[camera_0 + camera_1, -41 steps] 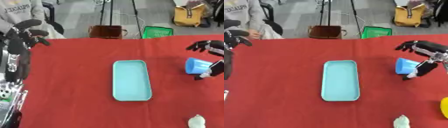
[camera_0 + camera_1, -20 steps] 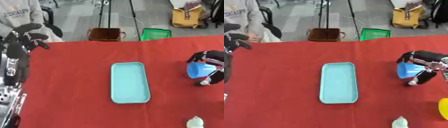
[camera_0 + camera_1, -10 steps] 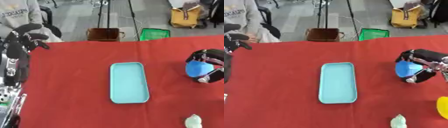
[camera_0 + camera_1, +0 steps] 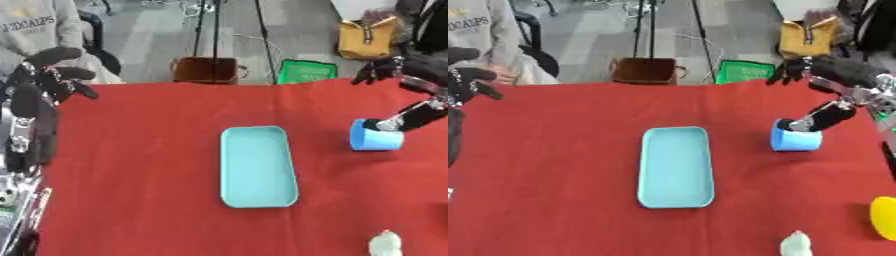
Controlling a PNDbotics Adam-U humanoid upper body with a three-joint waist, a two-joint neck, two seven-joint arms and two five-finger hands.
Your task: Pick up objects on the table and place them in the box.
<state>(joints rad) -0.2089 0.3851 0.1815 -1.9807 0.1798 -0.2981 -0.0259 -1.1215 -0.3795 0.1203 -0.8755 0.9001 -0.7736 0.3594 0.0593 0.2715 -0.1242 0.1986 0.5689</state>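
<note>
A blue cup (image 4: 795,141) lies on its side on the red tablecloth (image 4: 562,150), right of a light blue shallow tray (image 4: 675,172) that lies empty in the middle. My right hand (image 4: 840,74) hovers above and behind the cup with its fingers spread away from it. Only its thumb (image 4: 822,117) reaches down to the cup's rim. A yellow object (image 4: 884,218) shows at the right edge and a small white object (image 4: 796,245) at the near edge. My left hand (image 4: 45,75) is raised at the far left with relaxed fingers, holding nothing.
Beyond the table's far edge, on the floor, stand a brown box (image 4: 206,70), a green crate (image 4: 306,72) and a yellow bag (image 4: 367,37). A person in a grey sweatshirt (image 4: 39,25) sits at the far left.
My right hand, open round the blue cup half a second ago, has moved up and away; only the thumb stays at the rim. The cup sits slightly nearer the tray. The camera shifted.
</note>
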